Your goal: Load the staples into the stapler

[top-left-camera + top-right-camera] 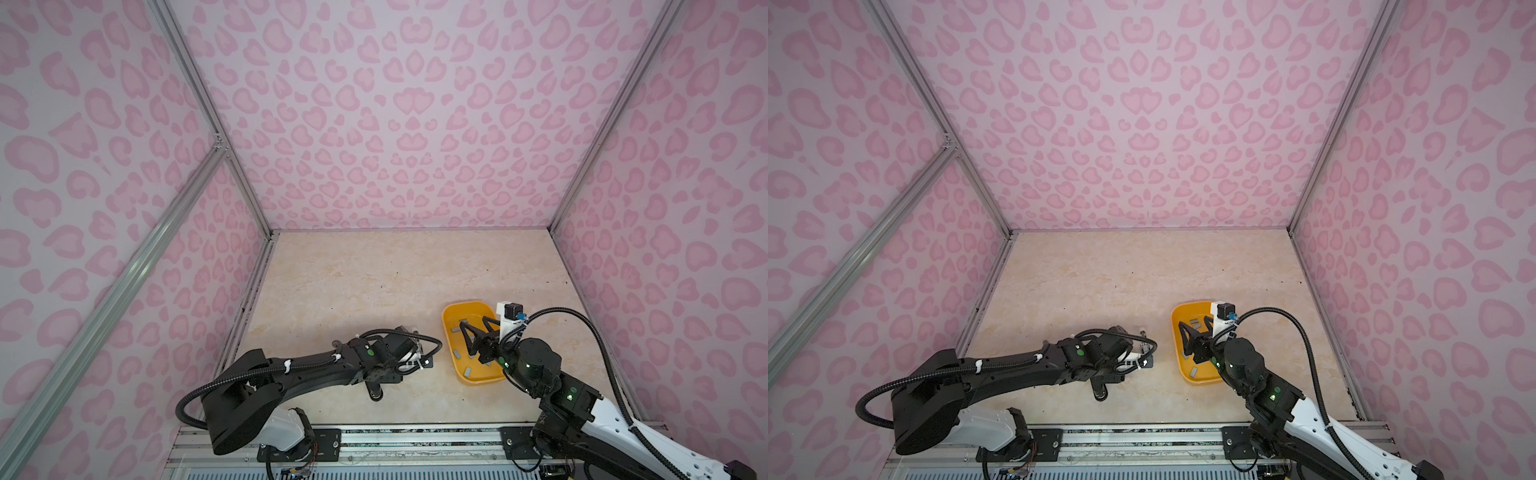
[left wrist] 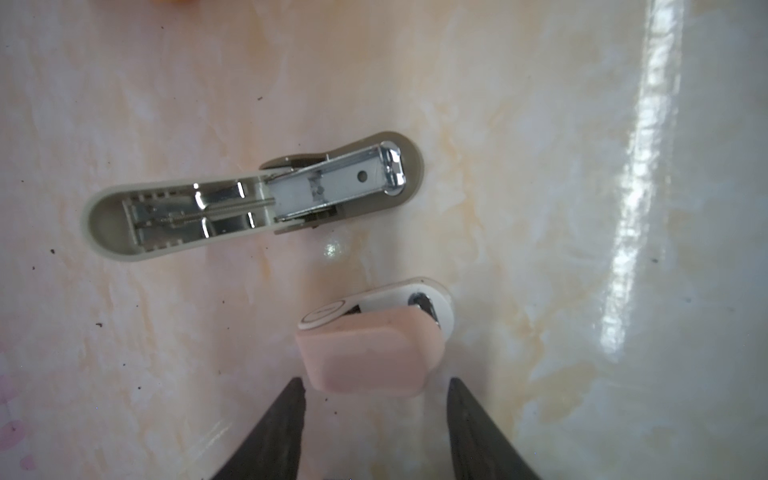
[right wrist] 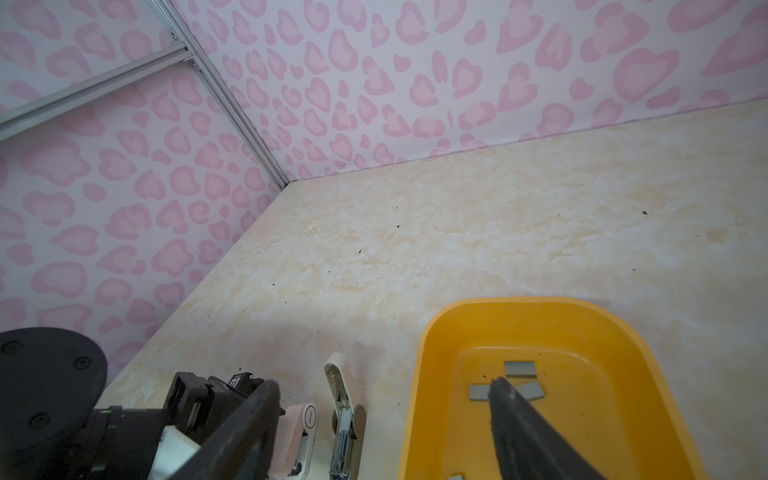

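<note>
Two grippers, neither holding anything. Left gripper (image 2: 375, 380), near and left of centre: jaws part-spread, tips either side of the near end of a shut pink-and-white stapler (image 2: 365, 353); contact cannot be confirmed. Just beyond it lies a grey stapler (image 2: 257, 199), hinged fully open and flat on the surface, magazine rail facing up, no strip seen in it. Right gripper (image 3: 385, 383), to the right: jaws wide apart, one finger poised high over the staples (image 3: 519, 369), which lie as several loose grey strips on the floor of a yellow tray (image 3: 519, 316) just right of both staplers

Step judged: left gripper reaching to grasp a stapler; loading not yet begun. Next move calls for the left jaws to narrow onto a stapler. The strips are thin and lie flat, so a slipped pinch is the likely fault

Surface: glossy cream marble-effect table (image 1: 374, 282), dark specks scattered. Enclosure: pink heart-spot panels (image 1: 395, 124) on aluminium framing (image 1: 199, 91)
</note>
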Controlling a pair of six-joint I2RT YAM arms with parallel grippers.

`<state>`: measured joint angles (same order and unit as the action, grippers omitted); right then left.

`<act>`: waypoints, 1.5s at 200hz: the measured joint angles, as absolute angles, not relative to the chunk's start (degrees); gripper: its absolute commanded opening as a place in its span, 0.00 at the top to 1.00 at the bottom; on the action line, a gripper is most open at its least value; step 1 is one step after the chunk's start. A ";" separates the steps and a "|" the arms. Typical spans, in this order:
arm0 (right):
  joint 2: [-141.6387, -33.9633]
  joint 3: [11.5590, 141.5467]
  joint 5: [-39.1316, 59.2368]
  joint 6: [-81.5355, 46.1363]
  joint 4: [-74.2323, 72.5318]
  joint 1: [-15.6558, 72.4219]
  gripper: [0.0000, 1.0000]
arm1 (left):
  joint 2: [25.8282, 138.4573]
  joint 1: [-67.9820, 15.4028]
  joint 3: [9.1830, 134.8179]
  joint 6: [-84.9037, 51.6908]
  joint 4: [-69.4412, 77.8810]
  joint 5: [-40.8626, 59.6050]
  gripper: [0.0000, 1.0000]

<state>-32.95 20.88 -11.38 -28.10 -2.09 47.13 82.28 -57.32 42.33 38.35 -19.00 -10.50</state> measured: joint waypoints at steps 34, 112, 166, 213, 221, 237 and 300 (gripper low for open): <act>-34.89 20.88 -10.87 -28.34 -2.28 47.03 0.21 | 83.46 -57.17 42.33 40.10 -16.08 -9.58 0.46; -38.81 20.91 -9.43 -28.53 -4.51 46.87 0.21 | 87.57 -57.01 44.62 41.85 -13.89 -6.55 0.51; -40.18 21.04 -8.99 -28.51 -4.84 46.87 0.20 | 87.55 -57.01 45.21 42.19 -15.16 -2.46 0.54; -40.18 21.12 -8.97 -28.49 -4.82 46.59 0.20 | 88.42 -57.01 46.15 42.92 -16.25 -0.82 0.62; -40.01 21.12 -8.97 -28.49 -4.84 46.50 0.20 | 88.66 -57.01 46.33 43.07 -16.27 -0.67 0.62; -39.53 21.12 -8.97 -28.49 -4.80 46.41 0.20 | 89.17 -57.01 46.61 43.09 -16.29 -0.71 0.62; -37.21 20.93 -8.99 -28.47 -4.69 45.91 0.20 | 88.99 -56.38 46.37 42.41 -16.82 -1.93 0.53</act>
<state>-37.21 20.93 -8.99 -28.47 -4.69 45.91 88.99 -56.38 46.37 42.41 -16.82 -1.93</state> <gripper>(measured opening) 0.804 0.473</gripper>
